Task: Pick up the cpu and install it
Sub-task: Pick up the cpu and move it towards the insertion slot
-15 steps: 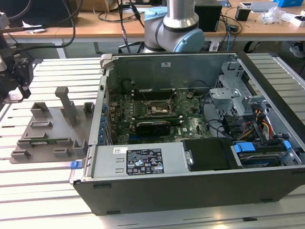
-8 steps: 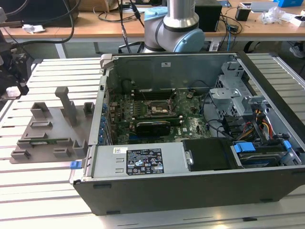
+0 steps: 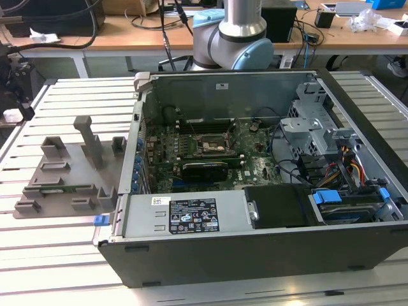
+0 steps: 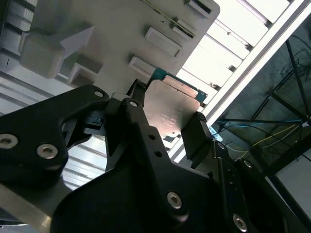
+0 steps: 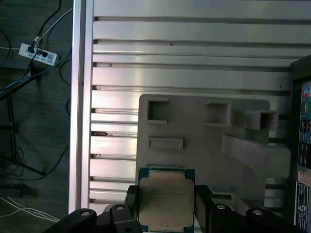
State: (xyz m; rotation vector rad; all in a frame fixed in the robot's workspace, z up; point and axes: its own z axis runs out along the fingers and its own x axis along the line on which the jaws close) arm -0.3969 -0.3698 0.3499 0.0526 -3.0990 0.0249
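While jaws clamp the cpu (image 5: pixel 165 201), the grey tray (image 5: pixel 204 155) lies below.

At twelve o'clock in the exterior view the arm (image 3: pixel 241 25) shows a silvery tube, grey joints, a pale blue cap. Its matte black pincer (image 4: pixel 167 114) carries silver screws.

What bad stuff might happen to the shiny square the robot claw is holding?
1. The gripper pinches the cpu by just two opposite edges, so it might slip or tilt and fall onto the grey tray beneath.
2. The socket sits deep inside the computer case, close to cables, so the gripper might bump something or set the cpu down crooked.
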